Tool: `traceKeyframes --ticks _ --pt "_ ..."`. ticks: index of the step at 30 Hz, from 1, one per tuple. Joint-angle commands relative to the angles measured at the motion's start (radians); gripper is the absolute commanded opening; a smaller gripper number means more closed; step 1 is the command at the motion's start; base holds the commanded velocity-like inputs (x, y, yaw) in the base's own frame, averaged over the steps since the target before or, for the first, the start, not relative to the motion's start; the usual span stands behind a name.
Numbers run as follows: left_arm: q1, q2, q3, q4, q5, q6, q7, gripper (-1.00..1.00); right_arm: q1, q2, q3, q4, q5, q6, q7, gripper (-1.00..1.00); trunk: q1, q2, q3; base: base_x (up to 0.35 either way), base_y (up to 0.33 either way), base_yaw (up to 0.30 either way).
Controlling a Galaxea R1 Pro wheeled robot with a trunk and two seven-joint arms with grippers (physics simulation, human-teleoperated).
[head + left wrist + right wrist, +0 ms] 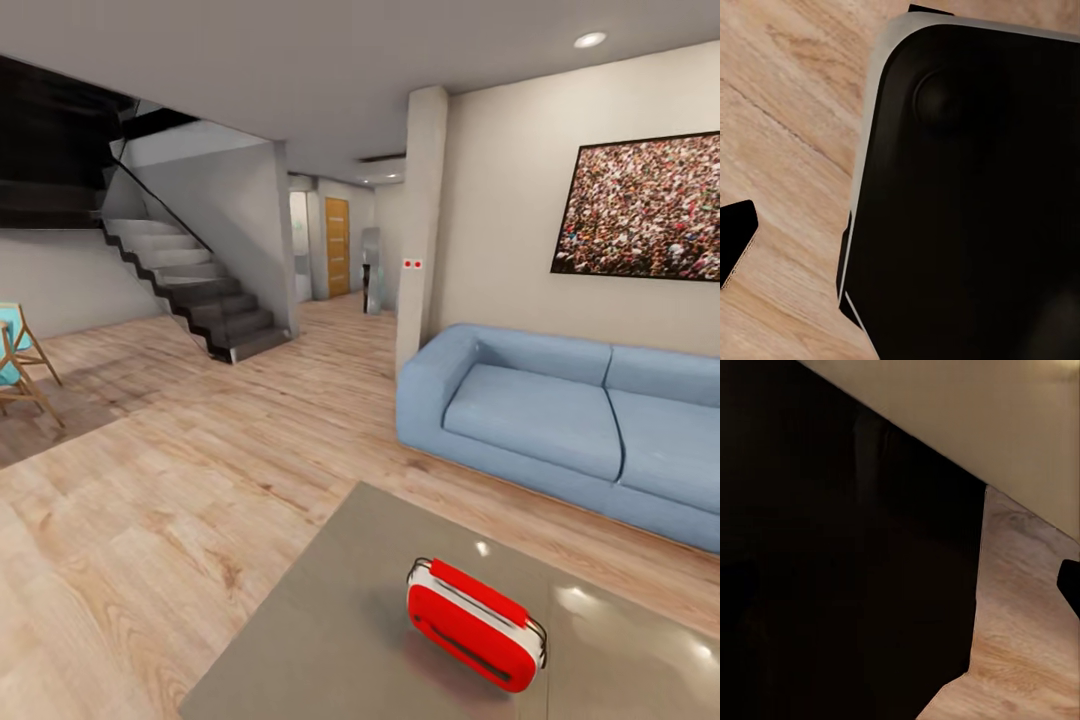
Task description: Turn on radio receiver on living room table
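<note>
While the robot looks into the living room (200, 470), the radio receiver (476, 624) sits on the table (330, 620), low and a bit right of middle. Its long side slants. So the right arm seems nearer. Whether the grippers are apart or together cannot be told.

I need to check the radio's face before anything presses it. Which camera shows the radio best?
The head view: the radio receiver lies whole on the table, dark slot visible. The wrist views show wood floor and dark robot parts.
</note>
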State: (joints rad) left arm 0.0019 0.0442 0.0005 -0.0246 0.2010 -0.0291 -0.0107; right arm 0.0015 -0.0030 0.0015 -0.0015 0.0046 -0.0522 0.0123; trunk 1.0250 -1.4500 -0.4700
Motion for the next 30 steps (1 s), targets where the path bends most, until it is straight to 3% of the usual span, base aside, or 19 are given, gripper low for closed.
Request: traceKeyframes --ticks 1,14,19,30 --pt "0.000 0.000 0.000 0.000 0.000 0.000 0.000 1.00 0.000 0.000 0.000 0.000 0.000 0.000 0.000 1.00 0.000 0.000 0.000 0.251 0.128 -0.006" --pt "0.000 -0.001 -0.001 0.000 0.000 0.000 0.000 1.00 0.000 -0.002 0.000 0.000 0.000 0.000 0.000 1.00 0.000 0.000 0.000 0.270 0.138 -0.001" --pt "0.001 -0.001 -0.002 0.000 0.000 0.000 0.000 1.00 0.000 0.001 -0.002 0.000 -0.001 0.001 -0.003 1.00 0.000 0.000 0.002 0.047 0.017 -0.084" --pt "0.000 -0.002 -0.002 0.000 0.000 0.000 0.000 1.00 0.000 0.000 -0.003 0.000 -0.002 0.007 0.001 1.00 0.000 0.000 0.010 0.002 0.001 -0.243"
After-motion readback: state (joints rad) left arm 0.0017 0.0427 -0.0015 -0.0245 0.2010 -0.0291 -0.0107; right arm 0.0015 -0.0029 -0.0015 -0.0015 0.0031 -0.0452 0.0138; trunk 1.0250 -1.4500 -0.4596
